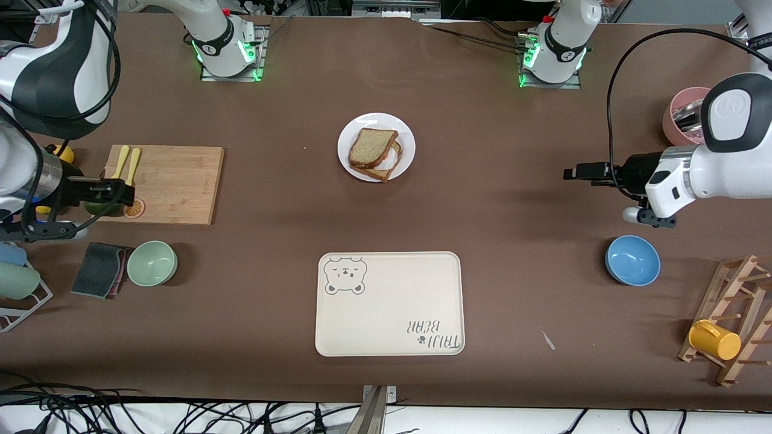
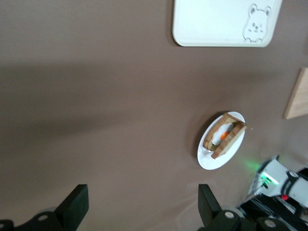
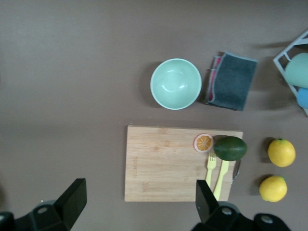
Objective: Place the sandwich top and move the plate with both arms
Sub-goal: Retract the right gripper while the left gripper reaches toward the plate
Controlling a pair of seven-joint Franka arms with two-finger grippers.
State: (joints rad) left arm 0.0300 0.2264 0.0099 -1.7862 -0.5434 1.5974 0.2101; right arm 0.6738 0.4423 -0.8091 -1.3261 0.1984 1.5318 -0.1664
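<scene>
worktop (image 1: 482, 199) carries the cream tray (image 1: 389, 304) near the front camera, and farther from it the plate (image 1: 405, 140), mid-table between the two arm ends. sandwich top (image 1: 371, 147) already sits on the plate, tilted over the egg slice (image 1: 386, 169) under it, so my read is the placing is done and the two-arm plate move is next.

left pincer (image 1: 570, 173) hangs over bare worktop toward the left arm's end, jaws wide, holding nothing. right pincer (image 1: 129, 194) hangs over the cutting board (image 1: 175, 184) at the right arm's end, jaws wide too, nothing held. both well apart from the plate.

to do it well:
- bring each pincer in from its own end and take the rim at two facing points, jaws straddling the rim edge only, clear of the bread.
- close together, lift level; top slice already leans and would likely slide if the plate tips.
- keep both arms in step so the plate isn't pulled or twisted.
</scene>
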